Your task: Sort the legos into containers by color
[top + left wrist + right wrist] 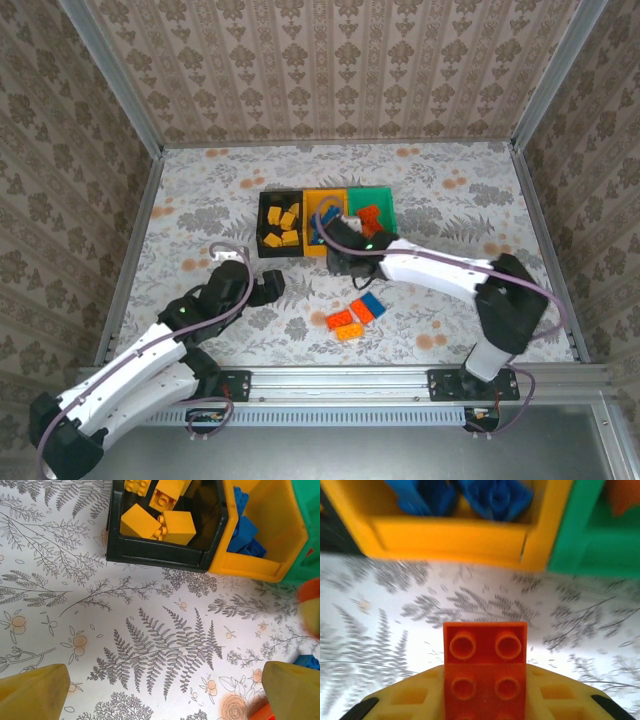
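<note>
A red-orange lego, studs up, is clamped in my right gripper, which is shut on it. It hovers over the table just in front of the yellow-orange container holding blue legos, with the green container to its right. In the top view my right gripper is at the near edge of the containers. The black container holds yellow-orange legos. My left gripper stands open over bare table, nothing between its fingers.
Red-orange legos and a blue one lie loose on the table in front of the containers, between the two arms. In the top view my left gripper is left of them. Patterned walls enclose the table.
</note>
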Available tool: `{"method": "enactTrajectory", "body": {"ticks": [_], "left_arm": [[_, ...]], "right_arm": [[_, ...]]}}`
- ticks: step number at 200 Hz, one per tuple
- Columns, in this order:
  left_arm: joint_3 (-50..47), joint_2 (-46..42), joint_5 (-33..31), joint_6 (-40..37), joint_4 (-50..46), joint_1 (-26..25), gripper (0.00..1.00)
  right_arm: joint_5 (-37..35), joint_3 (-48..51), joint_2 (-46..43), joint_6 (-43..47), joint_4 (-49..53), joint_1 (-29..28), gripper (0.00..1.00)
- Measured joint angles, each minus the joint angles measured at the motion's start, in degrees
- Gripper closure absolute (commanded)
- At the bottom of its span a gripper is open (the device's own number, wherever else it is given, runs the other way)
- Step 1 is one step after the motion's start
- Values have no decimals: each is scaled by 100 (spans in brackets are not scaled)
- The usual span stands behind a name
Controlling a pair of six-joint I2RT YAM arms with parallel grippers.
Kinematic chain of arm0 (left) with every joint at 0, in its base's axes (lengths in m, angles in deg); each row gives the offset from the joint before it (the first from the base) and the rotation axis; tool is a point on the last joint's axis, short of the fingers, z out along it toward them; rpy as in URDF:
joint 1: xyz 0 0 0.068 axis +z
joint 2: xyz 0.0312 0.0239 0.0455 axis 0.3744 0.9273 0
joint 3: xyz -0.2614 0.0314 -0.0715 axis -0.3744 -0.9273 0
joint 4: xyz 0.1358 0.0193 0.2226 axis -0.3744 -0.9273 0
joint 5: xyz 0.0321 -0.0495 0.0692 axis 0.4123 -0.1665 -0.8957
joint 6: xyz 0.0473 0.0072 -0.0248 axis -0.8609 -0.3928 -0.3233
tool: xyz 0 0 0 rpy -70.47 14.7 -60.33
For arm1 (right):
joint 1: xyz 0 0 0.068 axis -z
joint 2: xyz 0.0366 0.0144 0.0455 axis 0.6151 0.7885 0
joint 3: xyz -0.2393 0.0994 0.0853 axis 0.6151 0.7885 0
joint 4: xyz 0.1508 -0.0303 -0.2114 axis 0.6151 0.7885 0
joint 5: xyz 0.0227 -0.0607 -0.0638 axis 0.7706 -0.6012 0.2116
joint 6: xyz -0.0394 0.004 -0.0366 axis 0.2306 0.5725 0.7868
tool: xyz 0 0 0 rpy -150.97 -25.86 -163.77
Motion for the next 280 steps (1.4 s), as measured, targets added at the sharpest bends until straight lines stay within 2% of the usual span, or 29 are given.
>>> {"method": "enactTrajectory", "body": {"ticks": [19, 38, 59, 94, 111, 140, 162, 184, 219, 245, 280], "left_arm": [[0, 238, 87, -22, 109, 2, 0], [0, 470, 179, -46, 243, 2, 0], [11, 765, 328, -85, 363, 2, 0], [94, 1193, 601, -184, 420, 0, 0], [142, 1329, 719, -212, 494, -4, 0], [214, 1532, 883, -260, 597, -44, 0], [291, 1657, 964, -315, 605, -105, 0], [413, 1779, 1014, -393, 605, -177, 0], [680, 2114, 1086, -542, 599, -363, 0], [793, 2387, 1150, -605, 601, -503, 0], [793, 2452, 1178, -601, 595, -531, 0]], "right_arm": [[-4, -4, -509, 179, -17, 494, 71], [0, -111, -503, 326, 35, 1005, 72], [4, -435, 7, 490, 219, 1419, 71], [-13, -1248, 1069, 699, 597, 1565, 68], [-37, -1543, 1384, 776, 710, 1589, 59], [-46, -1792, 1550, 824, 800, 1593, 32], [-44, -1818, 1502, 905, 776, 1591, 26], [-15, -1611, 1187, 914, 734, 1589, 24], [66, -710, -17, 914, 682, 1451, 23], [201, 11, -839, 938, 673, 1161, 22], [387, 1001, -1467, 946, 826, 632, 23]]}}
